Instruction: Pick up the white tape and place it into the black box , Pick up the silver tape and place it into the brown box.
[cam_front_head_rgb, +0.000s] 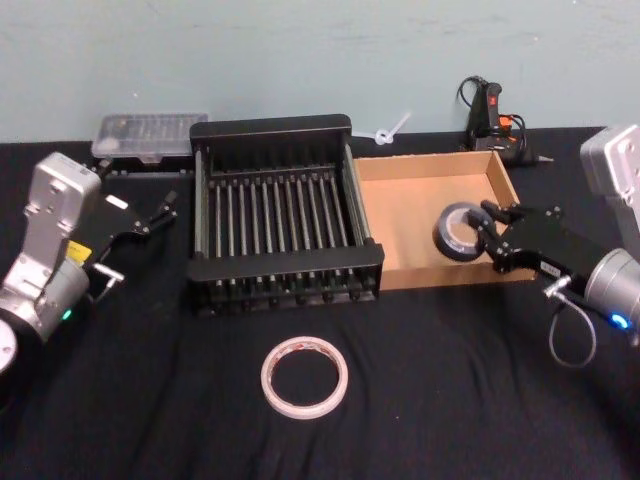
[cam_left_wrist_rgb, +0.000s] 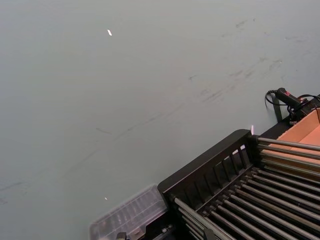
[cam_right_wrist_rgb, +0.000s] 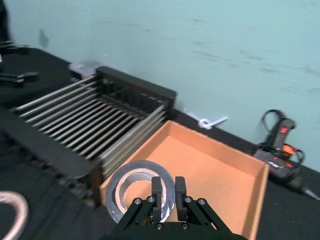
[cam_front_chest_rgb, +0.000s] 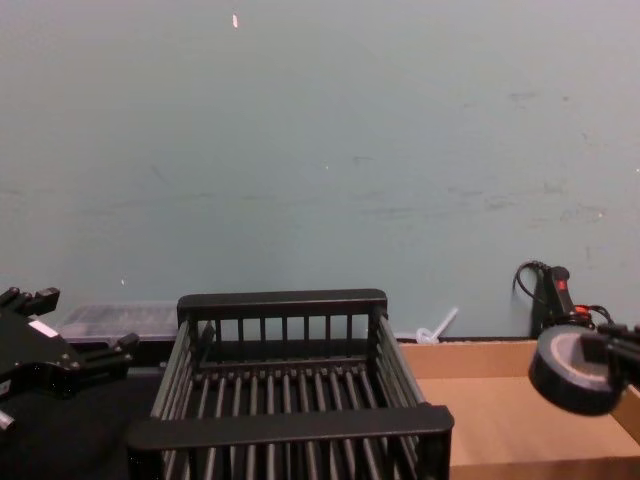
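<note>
We are seeing the large thin white ring of tape (cam_front_head_rgb: 305, 376) lying flat on the black cloth, its wide hole open upward, just in front of the black slatted plastic crate (cam_front_head_rgb: 285, 216) and apart from it. The crate is sitting upright with its barred bottom showing, its right wall touching the shallow tan cardboard tray (cam_front_head_rgb: 420, 190) beside it. The small thick roll of dark grey-silver duct tape (cam_front_head_rgb: 458, 231), pale at the core, is hanging tilted on edge above the tray's front right part, pinched at its rim by the right gripper (cam_front_head_rgb: 490, 233).
</note>
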